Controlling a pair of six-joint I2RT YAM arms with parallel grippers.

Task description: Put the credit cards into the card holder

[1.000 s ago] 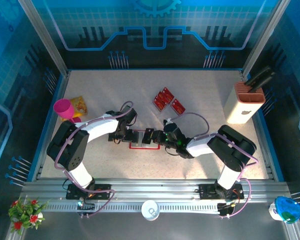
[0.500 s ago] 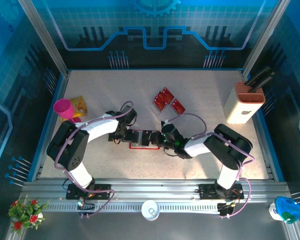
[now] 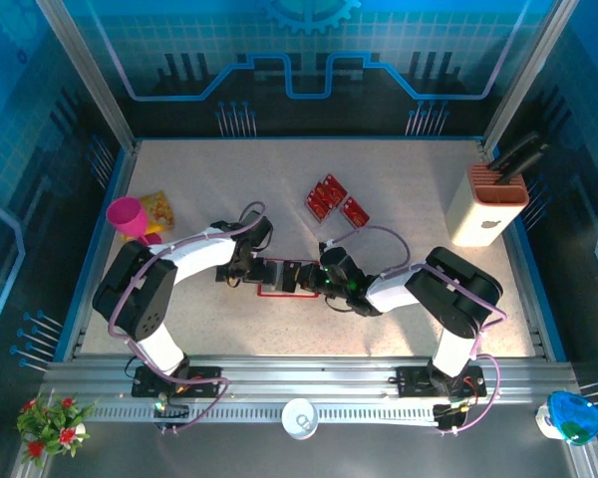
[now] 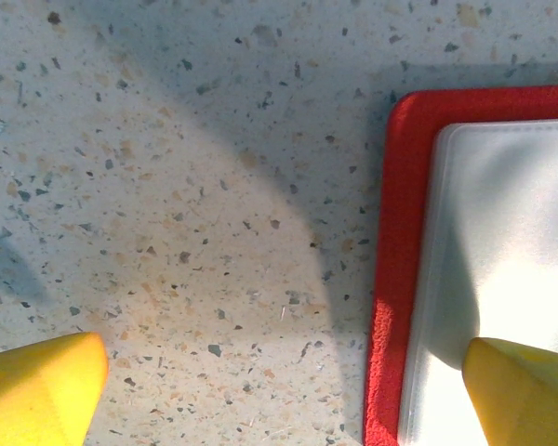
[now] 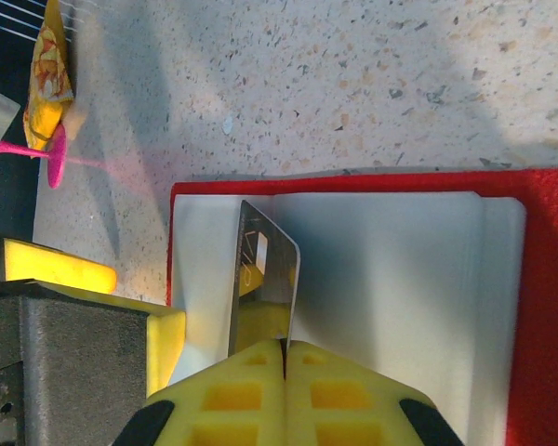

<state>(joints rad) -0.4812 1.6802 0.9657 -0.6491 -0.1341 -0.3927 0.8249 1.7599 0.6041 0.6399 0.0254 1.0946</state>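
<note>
Card holder (image 3: 275, 292) lies open on the table (image 3: 199, 179) between both arms. Left fingers (image 4: 516, 390) are spread wide, one over its pale lining. Right fingers (image 5: 251, 395) clench one credit card (image 5: 265, 279) edge-on above that lining. Spare credit cards (image 3: 337, 202) lie beyond.

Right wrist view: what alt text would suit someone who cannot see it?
The shut yellow right gripper pinches a thin card, tilted on edge over the open card holder, pale inside with a red rim, lying on a speckled table.
</note>
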